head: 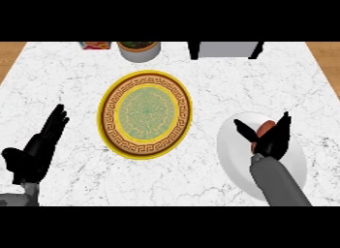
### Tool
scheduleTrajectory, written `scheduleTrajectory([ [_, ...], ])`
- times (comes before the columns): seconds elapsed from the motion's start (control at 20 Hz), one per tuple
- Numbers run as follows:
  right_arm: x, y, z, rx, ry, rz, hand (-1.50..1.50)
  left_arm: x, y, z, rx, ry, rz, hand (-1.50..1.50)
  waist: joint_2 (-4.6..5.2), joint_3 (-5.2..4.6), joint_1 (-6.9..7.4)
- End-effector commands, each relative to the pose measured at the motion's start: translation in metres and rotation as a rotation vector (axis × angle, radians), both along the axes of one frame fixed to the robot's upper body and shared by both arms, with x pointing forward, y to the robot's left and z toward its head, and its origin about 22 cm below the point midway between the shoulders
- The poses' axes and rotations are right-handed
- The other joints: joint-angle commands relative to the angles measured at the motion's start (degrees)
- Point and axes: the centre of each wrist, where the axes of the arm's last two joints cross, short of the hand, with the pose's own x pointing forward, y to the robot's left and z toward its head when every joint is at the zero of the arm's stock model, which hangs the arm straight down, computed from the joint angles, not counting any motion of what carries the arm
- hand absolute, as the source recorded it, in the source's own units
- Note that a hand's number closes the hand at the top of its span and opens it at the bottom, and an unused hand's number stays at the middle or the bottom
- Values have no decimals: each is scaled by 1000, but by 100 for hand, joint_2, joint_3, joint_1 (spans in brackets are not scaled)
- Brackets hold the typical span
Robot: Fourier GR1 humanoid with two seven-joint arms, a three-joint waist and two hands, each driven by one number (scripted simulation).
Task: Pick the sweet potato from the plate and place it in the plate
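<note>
Oblong sweet potato [265, 128], round white plate [233, 160]

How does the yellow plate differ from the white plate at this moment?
The yellow plate has a brown key-pattern border and green centre; the white plate is plain. The yellow plate holds nothing; the white plate holds the sweet potato, with the right hand over it. The yellow plate lies central in view, the white plate toward the right. Both lie flat.
</note>
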Motion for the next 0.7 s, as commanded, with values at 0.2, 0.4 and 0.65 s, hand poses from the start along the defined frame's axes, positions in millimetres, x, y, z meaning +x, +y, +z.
scheduleTrajectory([
  [0.2, 21, 16, 31, 84, 283, 15, -150, 0, -4, -5, -25, 13, 23, 0, 8, 52, -102],
  [0.4, 23, -2, 63, 77, 373, -20, -150, -18, 10, -13, -12, 24, 21, 0, 0, 66, -98],
  [0.65, 16, 18, 80, 86, 500, -4, -150, 3, -14, -3, -28, 11, -9, 0, 48, 79, -62],
])
